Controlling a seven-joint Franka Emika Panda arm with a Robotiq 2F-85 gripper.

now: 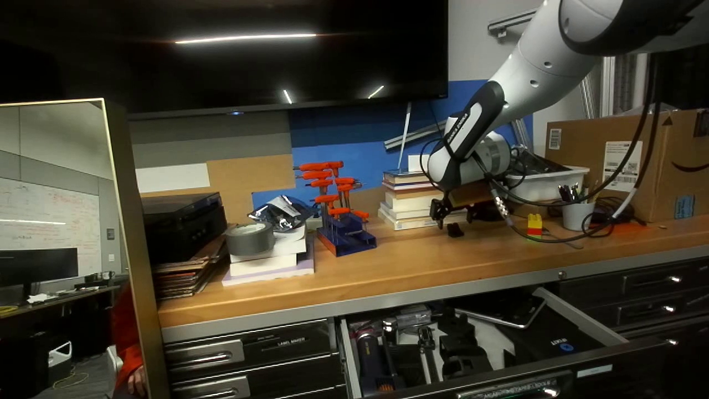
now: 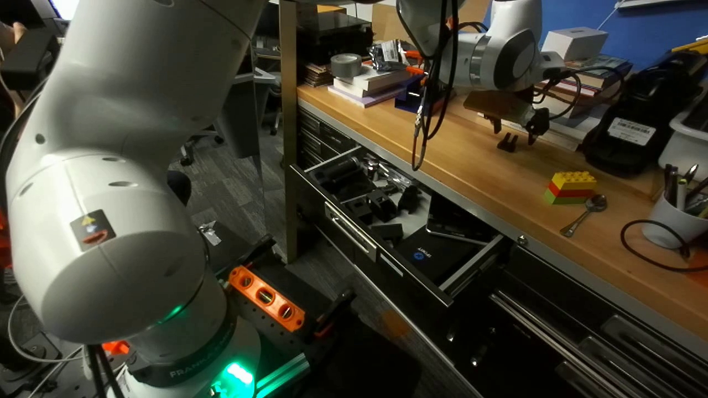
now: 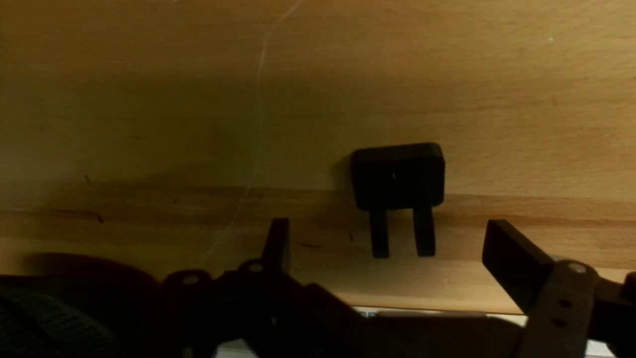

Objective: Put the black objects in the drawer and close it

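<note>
Jaws spread wide and holding nothing, the end effector (image 3: pixel 388 234) hangs above a black object (image 3: pixel 400 176) on the wooden surface (image 1: pixel 399 261) — apparently so placed to straddle the object before a grip. The drawer (image 2: pixel 419 277) below stands pulled out, presumably to receive it. Matte and dark, the object is a squat block with rounded corners — two straight, parallel prongs jut from one side.

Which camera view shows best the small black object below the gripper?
The wrist view: there the black object appears largest, with nothing in front, and both prongs are clear. Both exterior views show it only small, on the bench below the gripper.
</note>
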